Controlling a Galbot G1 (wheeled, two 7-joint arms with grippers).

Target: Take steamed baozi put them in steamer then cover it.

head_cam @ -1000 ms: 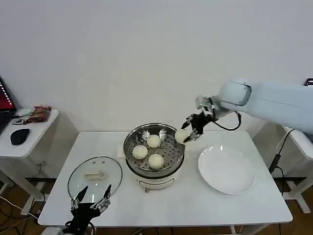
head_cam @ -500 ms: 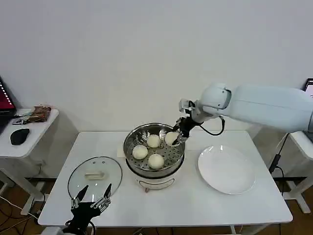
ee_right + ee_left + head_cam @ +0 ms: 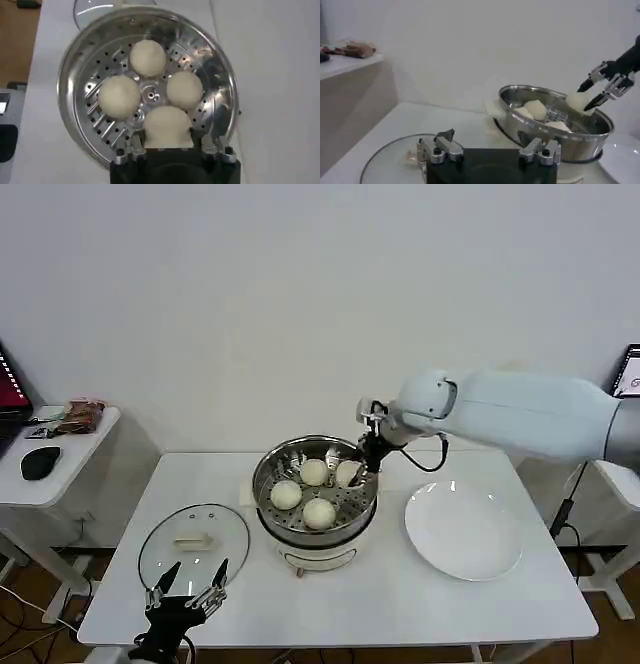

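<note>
Here, at the far left, a small white side table [image 3: 60, 446] carries a black computer mouse [image 3: 40, 462] and a crumpled snack packet [image 3: 78, 416], well apart from the work. On the white rectangular surface [image 3: 330, 604], the left tool [image 3: 190, 594] hovers high at the near left edge, its black fingers spread open and holding nothing, just at the near rim of the round clear glass cover [image 3: 194, 546] with its cream-white bar handle; the cover lies flat on the surface, left of the pot.

Next comes the round shiny stainless-steel steamer [image 3: 272, 484] on its white electric base, standing mid-surface. Three small smooth cream-white steamed baozi [image 3: 318, 512] rest on the perforated tray inside, near one another around its centre. A fourth bun [image 3: 348, 472] sits at the far right side of the tray, gripped between the fingers of the right tool [image 3: 360, 464], which reaches down over the pot's far right rim; the right wrist view shows that bun [image 3: 167, 126] clasped at the tool's mouth, close to the other three. The large white right arm [image 3: 520, 416] stretches in from the right above the flat white round plate [image 3: 463, 530], which lies bare beside the steamer, right of it and not touching.
</note>
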